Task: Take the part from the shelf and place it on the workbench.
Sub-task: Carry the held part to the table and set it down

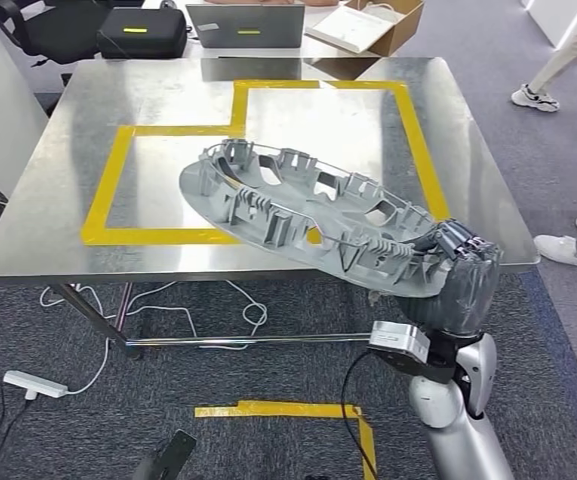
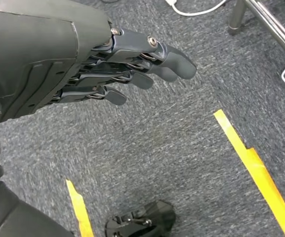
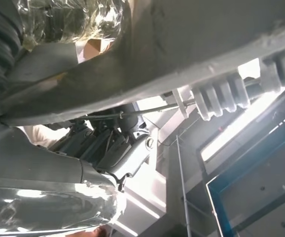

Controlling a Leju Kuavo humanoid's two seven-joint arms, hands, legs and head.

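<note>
A large grey part (image 1: 300, 210) lies tilted over the near right portion of a shiny metal workbench (image 1: 58, 200). The part is a long, flat, oval plastic moulding. Its upper face is crowded with raised ribs, small box-like walls and several cut-out openings, and a smooth flange runs around its rim. Its far end sits over the workbench, inside and across a yellow tape outline (image 1: 119, 150) stuck on the metal surface. Its near right end juts past the workbench's front edge. Whether the far end touches the metal cannot be told.

The right hand (image 1: 462, 255) grips that overhanging end, with dark fingers (image 1: 451, 238) curled over the rim from above and the grey wrapped palm below. In the right wrist view the part's pale underside (image 3: 193, 44) crosses the picture, with a row of ribbed tabs along one edge, and the right hand's fingers (image 3: 110, 148) press against it.

The left hand (image 2: 96, 64) hangs low over grey carpet (image 2: 170, 148), below the workbench level. It holds nothing, and its fingers (image 2: 163, 59) are stretched out nearly straight and close together.

Beyond the workbench stand a laptop, a black case and an open cardboard box (image 1: 375, 25). To the right of the workbench, a person's white shoes (image 1: 564, 250) stand on the carpet. White cables (image 1: 217, 310) lie beneath the workbench.
</note>
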